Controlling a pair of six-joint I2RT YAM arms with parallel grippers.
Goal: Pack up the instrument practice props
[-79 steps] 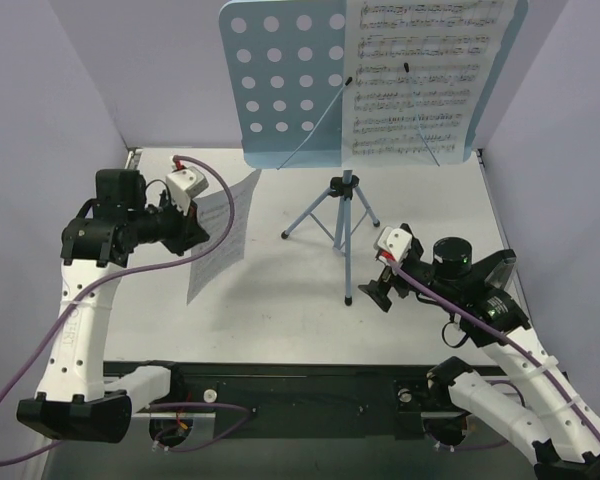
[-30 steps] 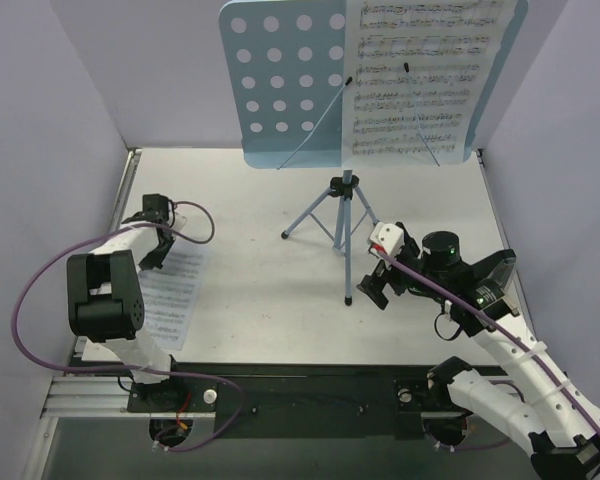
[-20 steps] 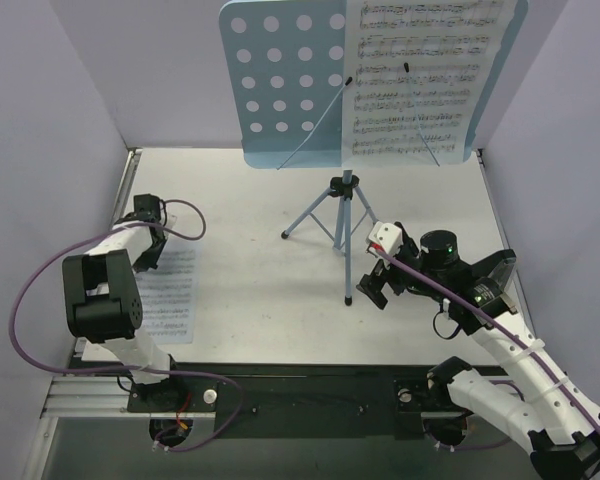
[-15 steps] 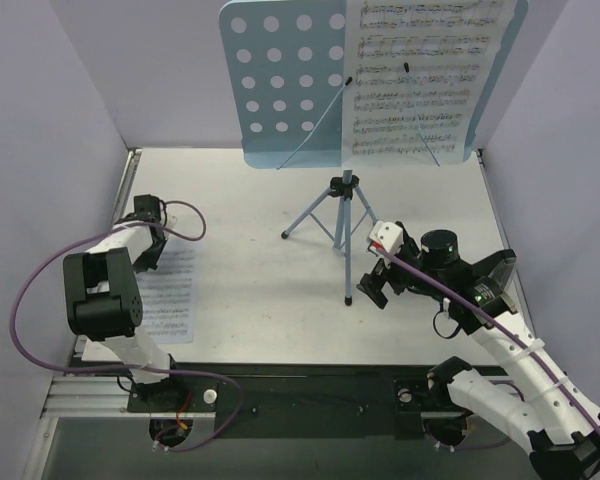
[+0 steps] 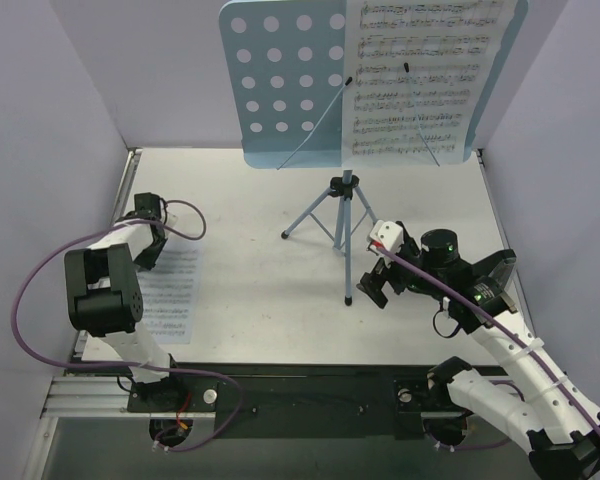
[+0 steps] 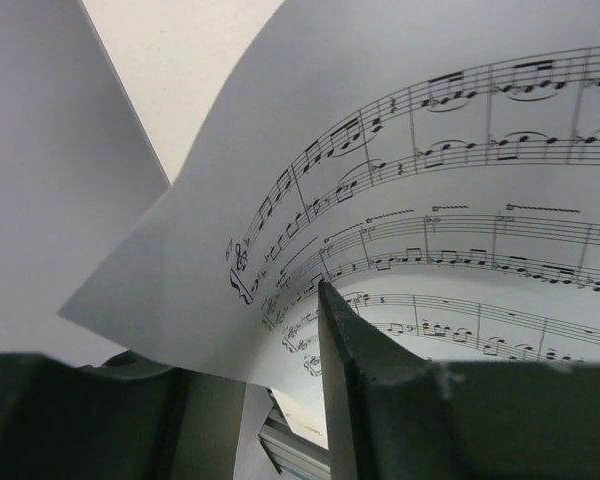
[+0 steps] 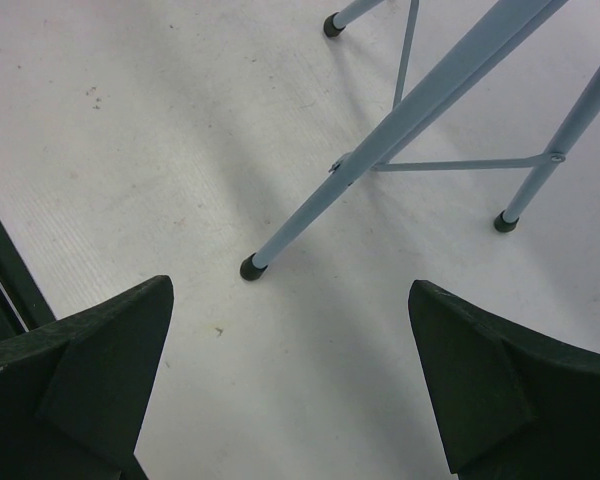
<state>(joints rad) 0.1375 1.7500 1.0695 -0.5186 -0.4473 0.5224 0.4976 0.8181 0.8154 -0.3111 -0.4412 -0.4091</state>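
1. left tool (image 5: 148,250) sits low at the far-left side of the worktop (image 5: 280,300), right at the far edge of a loose sheet of music (image 5: 170,295). in the wrist view the page curls up over one finger (image 6: 380,400). its jaws stand partly open, with no firm hold on the paper, but i cannot tell whether they are moving.
2. that sheet lies mostly flat on the worktop near the left wall, so one page looks to be off the stand and set aside. no box or bag to pack it into shows.
3. right tool (image 5: 372,285) is spread wide and holds nothing. it hovers just beside the nearest foot (image 7: 250,267) of the tripod, and in its own view the foot lies ahead of the two fingers, not between them.
4. the blue music stand (image 5: 290,85) is upright at the back centre, its legs (image 5: 348,240) fully spread. a second sheet (image 5: 415,80) sits on its right half under two thin clips.
5. no metronome shows in any view.
6. judgement: the task is at an early stage. one page is down, while the second page has yet to come off and the stand has yet to be folded. the right tool seems placed to start on the legs.
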